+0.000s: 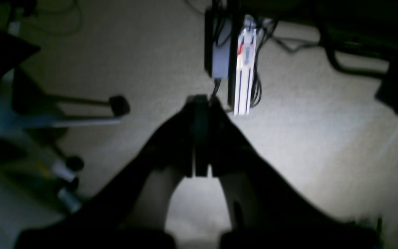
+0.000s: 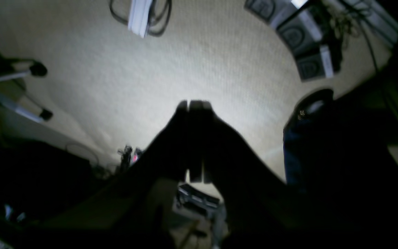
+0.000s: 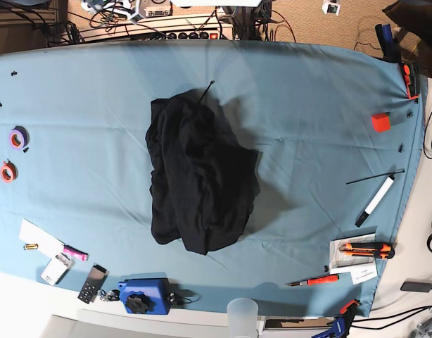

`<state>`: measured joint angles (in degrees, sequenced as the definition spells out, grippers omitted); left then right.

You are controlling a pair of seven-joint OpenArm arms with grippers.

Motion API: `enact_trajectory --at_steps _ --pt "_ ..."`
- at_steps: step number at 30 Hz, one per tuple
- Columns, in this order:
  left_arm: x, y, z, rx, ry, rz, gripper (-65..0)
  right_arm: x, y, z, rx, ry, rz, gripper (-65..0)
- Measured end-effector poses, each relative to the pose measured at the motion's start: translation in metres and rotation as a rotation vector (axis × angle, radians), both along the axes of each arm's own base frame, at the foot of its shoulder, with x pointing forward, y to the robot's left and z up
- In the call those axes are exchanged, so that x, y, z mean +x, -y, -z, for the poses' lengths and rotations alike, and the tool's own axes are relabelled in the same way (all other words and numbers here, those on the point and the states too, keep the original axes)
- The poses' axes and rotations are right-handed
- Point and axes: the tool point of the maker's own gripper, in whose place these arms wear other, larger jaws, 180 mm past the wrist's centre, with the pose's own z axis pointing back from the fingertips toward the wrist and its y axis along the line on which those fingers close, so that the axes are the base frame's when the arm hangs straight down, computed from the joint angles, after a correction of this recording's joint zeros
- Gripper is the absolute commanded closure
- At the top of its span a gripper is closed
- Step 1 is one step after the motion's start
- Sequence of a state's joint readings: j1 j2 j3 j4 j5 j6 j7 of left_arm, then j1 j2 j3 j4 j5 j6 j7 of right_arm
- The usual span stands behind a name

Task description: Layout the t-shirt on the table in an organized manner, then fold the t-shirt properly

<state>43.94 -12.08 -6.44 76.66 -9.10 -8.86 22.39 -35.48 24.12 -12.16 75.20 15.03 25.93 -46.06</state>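
On my left wrist camera I see the left pincer [image 1: 200, 100] with its two dark fingers pressed together and nothing between them. It hangs over pale, bumpy carpet [image 1: 323, 145]. Farther off a white power strip [image 1: 244, 69] lies on the floor among black cords.

My right wrist camera shows the same for the right pincer [image 2: 195, 103]: fingers together, holding nothing, over the same pale carpet. Both pictures are dark and blurry.

From the base camera I see no arms. Along the near edge of the counter [image 3: 307, 98] sit a blue block with a black knob [image 3: 142, 296] and a see-through cup [image 3: 243, 315]; I cannot tell if anything is in the cup. Near the right corner lie an orange screwdriver [image 3: 313, 281] and an orange knife [image 3: 367, 247].

The t-shirt [image 3: 198, 183] is in the middle of the counter, a soft black heap, bunched and wrinkled, with no print showing. The counter's cover is light blue cloth with small creases.

Tape rolls [image 3: 13, 153] rest by the left edge. A small red cube [image 3: 380, 122] sits by the far right corner.
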Motion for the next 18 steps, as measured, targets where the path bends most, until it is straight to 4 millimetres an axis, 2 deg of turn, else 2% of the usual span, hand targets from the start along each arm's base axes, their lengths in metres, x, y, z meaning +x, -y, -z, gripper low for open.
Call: enact_trajectory --at_steps 5,8,11,14,18 --pt "-0.023 -0.003 -0.023 0.013 -0.112 0.051 0.0 0.0 0.001 -0.031 0.04 -0.039 0.181 0.0" --pt "-0.027 -0.006 -0.04 0.026 -0.124 0.063 0.0 0.011 0.006 -0.053 0.07 -0.027 0.283 0.0" --pt "-0.026 -0.006 -0.06 0.035 -0.124 0.078 0.0 0.021 0.014 -0.075 0.094 -0.003 0.333 0.0" --pt "-0.022 -0.006 -0.085 0.048 -0.137 0.104 0.0 0.031 0.014 -0.101 0.16 0.026 0.348 0.0" --pt "0.002 -0.003 -0.121 0.068 -0.085 0.141 0.0 0.057 0.01 -0.14 0.273 0.127 0.355 0.0"
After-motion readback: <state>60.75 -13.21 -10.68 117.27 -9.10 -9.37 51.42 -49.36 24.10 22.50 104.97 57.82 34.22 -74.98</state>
